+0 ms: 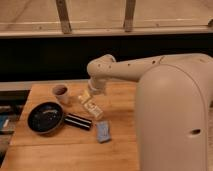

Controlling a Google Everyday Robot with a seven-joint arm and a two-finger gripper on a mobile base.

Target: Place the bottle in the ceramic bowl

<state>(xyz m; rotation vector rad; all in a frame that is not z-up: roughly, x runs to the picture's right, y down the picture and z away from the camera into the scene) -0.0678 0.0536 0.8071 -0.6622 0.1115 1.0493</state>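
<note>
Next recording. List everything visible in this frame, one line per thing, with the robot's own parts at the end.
ceramic bowl: one, dark blue-black with pale speckles, left side of the table
cup: one, beige with a dark inside, behind the bowl to its right
bottle: one, whitish-cream, lying at a slant mid-table, right of the cup
cylinder: one, black, lying on its side between bowl and sponge
sponge: one, blue-grey, towards the table's front, right of the cylinder
table: one, light wood, carries all of the above
arm: one, cream-white, reaching in from the right over the table
claw: one, at the arm's tip, well above the bottle's far end
</note>
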